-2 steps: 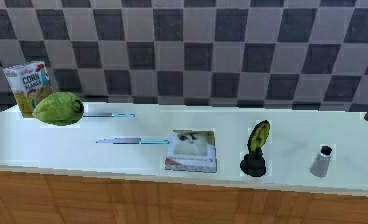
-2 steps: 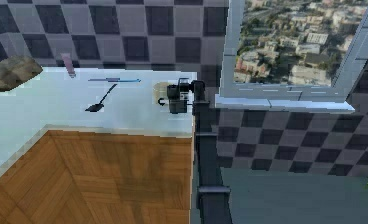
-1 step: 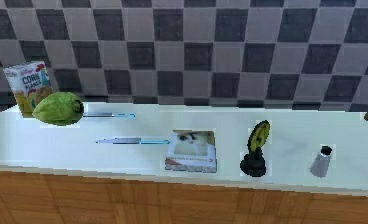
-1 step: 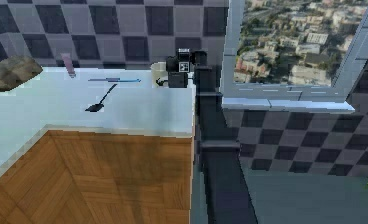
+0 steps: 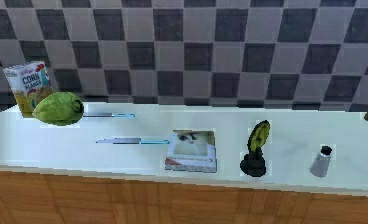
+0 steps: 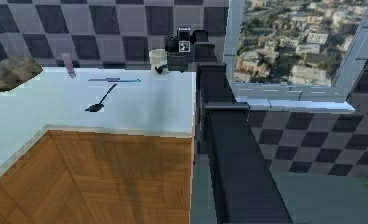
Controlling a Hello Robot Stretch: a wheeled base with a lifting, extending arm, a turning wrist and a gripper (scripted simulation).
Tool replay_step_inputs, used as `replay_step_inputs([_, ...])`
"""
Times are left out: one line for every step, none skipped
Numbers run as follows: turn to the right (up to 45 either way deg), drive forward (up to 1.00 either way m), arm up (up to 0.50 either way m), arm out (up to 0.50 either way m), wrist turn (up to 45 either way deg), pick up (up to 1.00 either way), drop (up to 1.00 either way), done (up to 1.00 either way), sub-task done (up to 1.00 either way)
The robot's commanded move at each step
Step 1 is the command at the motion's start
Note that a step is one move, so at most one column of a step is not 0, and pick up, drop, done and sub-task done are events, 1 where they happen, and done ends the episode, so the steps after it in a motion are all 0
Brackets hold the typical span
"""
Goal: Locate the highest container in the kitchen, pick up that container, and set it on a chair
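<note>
Arm side view's counter (image 6: 52,115) is where the business is. The arm (image 6: 227,140) reaches out along the white top's edge toward the checkered tile wall (image 6: 92,30). The gripper (image 6: 167,62) sits at its far end, close by a small pale cup-like vessel (image 6: 156,55) that stands on the top near that wall. I take that vessel to be the container wanted, and its place so far back would explain the long reach. Because it stands on the surface right at the fingers, I cannot tell whether the gripper has hold of anything, nor how its fingers are set.

On the same top lie a dark spatula (image 6: 102,97) and a long knife-like utensil (image 6: 117,79), both flat and apart from the vessel, so I doubt they would hamper a lift. A brown lump (image 6: 12,72), bread perhaps, sits at the left.

Forward view's stretch of counter carries a cereal box (image 5: 27,85) upright by the wall, a green head of lettuce (image 5: 57,108), a book (image 5: 192,150), a dark statuette (image 5: 256,150) and a grey shaker (image 5: 322,160), ordinary kitchen clutter left where it was handy. Setting down on a chair comes later and will likely call for driving off.
</note>
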Motion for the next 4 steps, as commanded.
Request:
replay_step_inputs([0.0, 0.0, 0.0, 0.0, -45.0, 0.0, 0.0, 0.0, 0.0])
replay_step_inputs([0.0, 0.0, 0.0, 0.0, -45.0, 0.0, 0.0, 0.0, 0.0])
replay_step_inputs([0.0, 0.0, 0.0, 0.0, -33.0, 0.0, 0.0, 0.0, 0.0])
replay_step_inputs([0.0, 0.0, 0.0, -0.48, 0.0, 0.0, 0.0, 0.0, 0.0])
